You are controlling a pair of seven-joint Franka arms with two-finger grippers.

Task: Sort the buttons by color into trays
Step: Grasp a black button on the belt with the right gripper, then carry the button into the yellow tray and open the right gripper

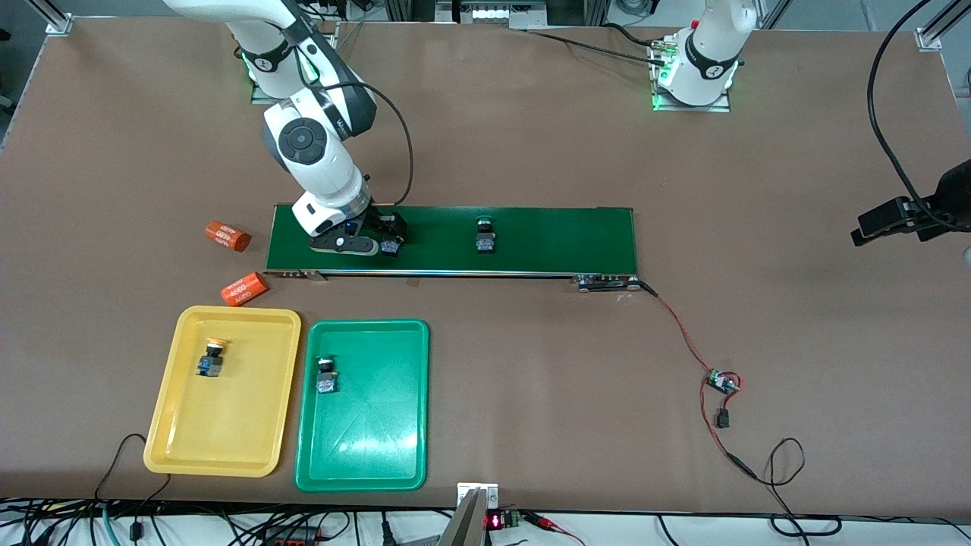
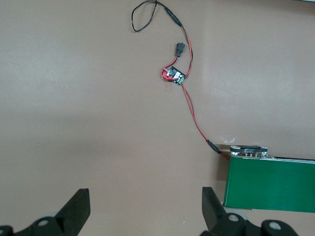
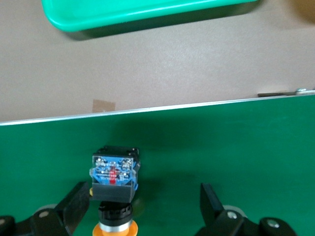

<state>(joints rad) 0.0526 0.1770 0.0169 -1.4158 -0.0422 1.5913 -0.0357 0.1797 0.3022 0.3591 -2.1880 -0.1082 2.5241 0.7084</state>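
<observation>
Toward the right arm's end of the bench, the yellow tray (image 1: 174,425) and green tray (image 1: 364,447) each hold one button. Right gripper (image 1: 379,241) is low over the belt (image 1: 531,243), fingers (image 3: 74,204) apart; the orange-capped button (image 3: 114,178) lies between them, hard against one, cap toward the wrist. Another button (image 1: 485,239) sits mid-belt. Left gripper (image 2: 145,209) waits over bare bench, fingers apart.

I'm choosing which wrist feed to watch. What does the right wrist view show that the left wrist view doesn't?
Only the right wrist view: a yellow-capped button on the belt between the open right gripper fingers, and an edge of the green tray. Only the left wrist view: a small circuit board with red and black wires on bare table, well ahead of the open left gripper. Both: the green conveyor belt.
</observation>
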